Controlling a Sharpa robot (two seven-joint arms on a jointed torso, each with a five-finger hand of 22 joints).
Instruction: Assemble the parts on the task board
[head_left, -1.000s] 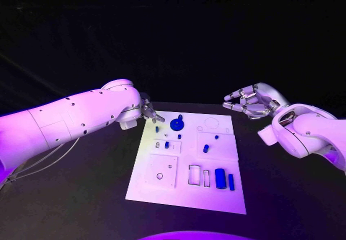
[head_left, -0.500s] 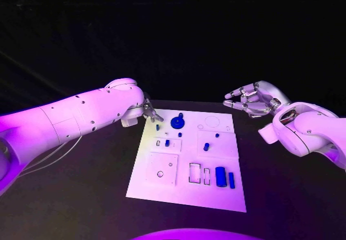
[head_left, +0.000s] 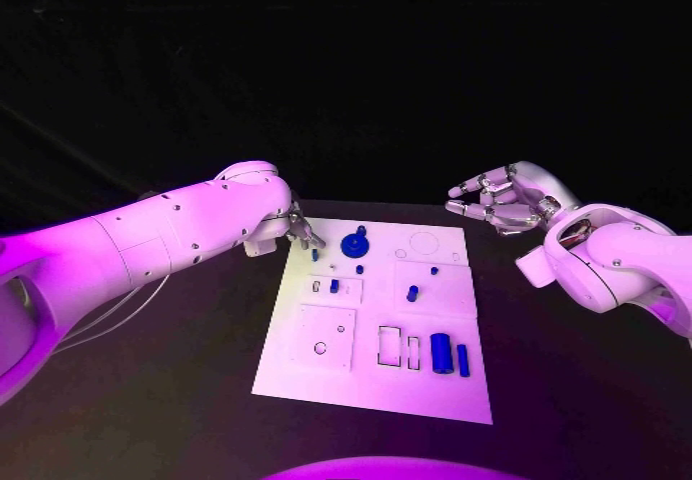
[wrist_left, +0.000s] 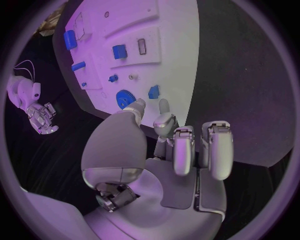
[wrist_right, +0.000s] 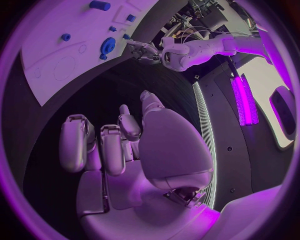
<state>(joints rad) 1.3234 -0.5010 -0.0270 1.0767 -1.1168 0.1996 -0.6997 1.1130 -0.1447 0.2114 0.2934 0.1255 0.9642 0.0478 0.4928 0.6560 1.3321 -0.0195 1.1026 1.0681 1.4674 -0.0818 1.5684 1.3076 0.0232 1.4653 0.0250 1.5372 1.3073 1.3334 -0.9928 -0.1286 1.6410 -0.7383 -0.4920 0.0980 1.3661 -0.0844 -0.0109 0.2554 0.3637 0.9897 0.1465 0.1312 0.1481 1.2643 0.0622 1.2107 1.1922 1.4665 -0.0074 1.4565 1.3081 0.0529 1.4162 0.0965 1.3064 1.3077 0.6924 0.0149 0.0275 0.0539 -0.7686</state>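
**Task board, far-left corner — left hand poised over the small parts**

- Task board (head_left: 378, 345): the white plate lies flat in the middle of the black table (head_left: 173, 400), so you have every recess facing up and within reach of both arms.
- Blue gear (head_left: 355, 244): sits near the board's far edge, left of centre. Beside it, toward the left edge, stands a small blue part (head_left: 315, 255); more small blue pieces lie in the board's middle.
- Blue cylinder (head_left: 441, 355) and slim blue bar (head_left: 463, 360): parked side by side at the near right of the board, next to two outlined rectangular slots — in my judgement staged there as stock waiting for their seats.
- Left hand (wrist_left: 164, 150): hovers at the board's far-left corner. Its fingers are apart and hold nothing; two fingertips (wrist_left: 139, 104) reach out just short of the gear and the small part, a posture that suits a pinch, though you cannot tell which piece is meant.
- Right hand (head_left: 498, 200): raised off the board beyond its far-right corner, well apart from every part. Fingers loosely curled, empty — likely held back so it leaves you the left arm's working room.
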